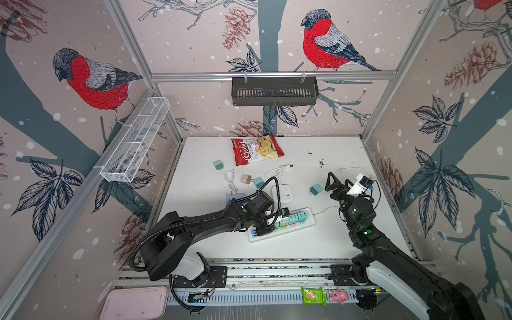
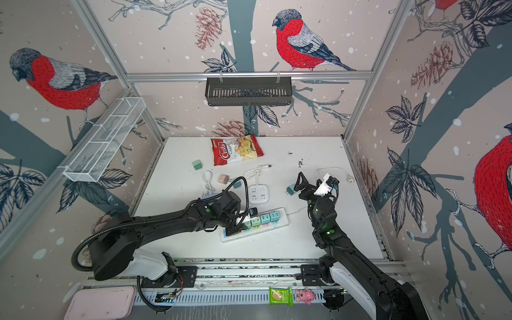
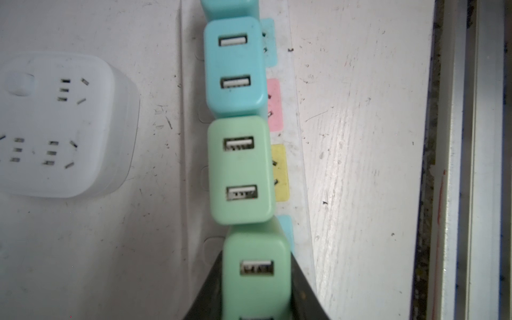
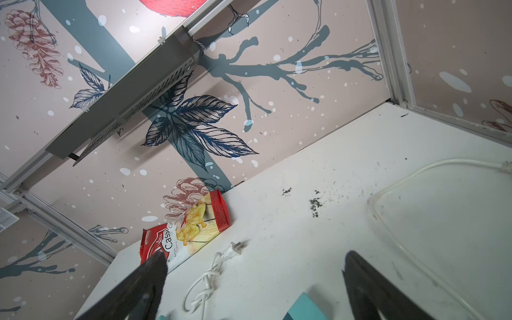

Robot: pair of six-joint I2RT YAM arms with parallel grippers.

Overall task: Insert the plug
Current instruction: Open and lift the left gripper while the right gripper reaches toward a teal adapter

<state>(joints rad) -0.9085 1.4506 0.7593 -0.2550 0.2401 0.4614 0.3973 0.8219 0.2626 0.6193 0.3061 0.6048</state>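
Pressing down now, you are risking bent prongs or a dislodged neighbour plug [image 3: 239, 169], since the green plug [image 3: 256, 266] is sitting offset from the row and touching it. That plug is lying clamped between your left fingers [image 3: 300, 291], over the power strip [image 3: 191, 144]. Farther off, your right fingers [image 4: 363, 285] are hanging apart, empty.

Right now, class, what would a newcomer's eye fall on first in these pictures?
Red-breasted wallpaper birds dominate both top views. At the middle of the table, the left gripper is shut on a green charger at the white power strip. A red snack bag lies near the back wall.
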